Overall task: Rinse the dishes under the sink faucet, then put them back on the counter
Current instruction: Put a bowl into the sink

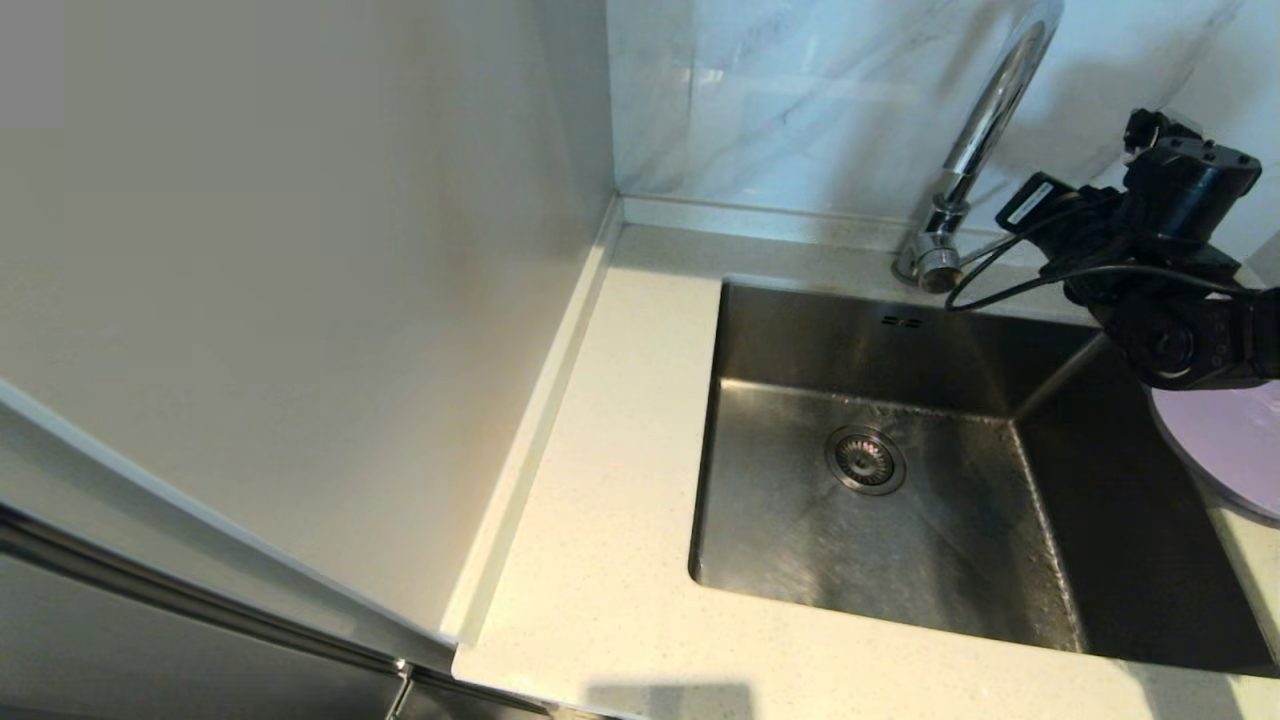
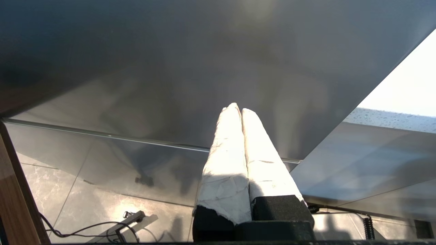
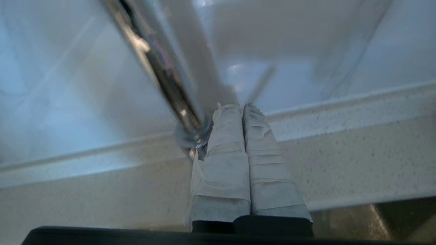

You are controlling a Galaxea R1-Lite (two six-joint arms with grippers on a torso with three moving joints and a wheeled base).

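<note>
Your right gripper [image 3: 242,106], fingers pressed together and empty, sits by the faucet [image 1: 985,130] base at the sink's [image 1: 880,500] far right, lilac plate [image 1: 1225,445] unrinsed on the right surface [image 1: 600,520]; next, likely nudge the lever for water.

Marble-veined wall tiles [image 1: 800,100]; plain cream side panel [image 1: 300,250]; glossy tiled floor [image 2: 102,204]

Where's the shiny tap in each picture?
Head view: the faucet rises at the top right, behind the sink.
Left wrist view: not in it.
Right wrist view: its chrome stem slants down to the right gripper, whose shut fingertips are at its base.
Shared landmark: the speckled counter, also in the right wrist view.
</note>
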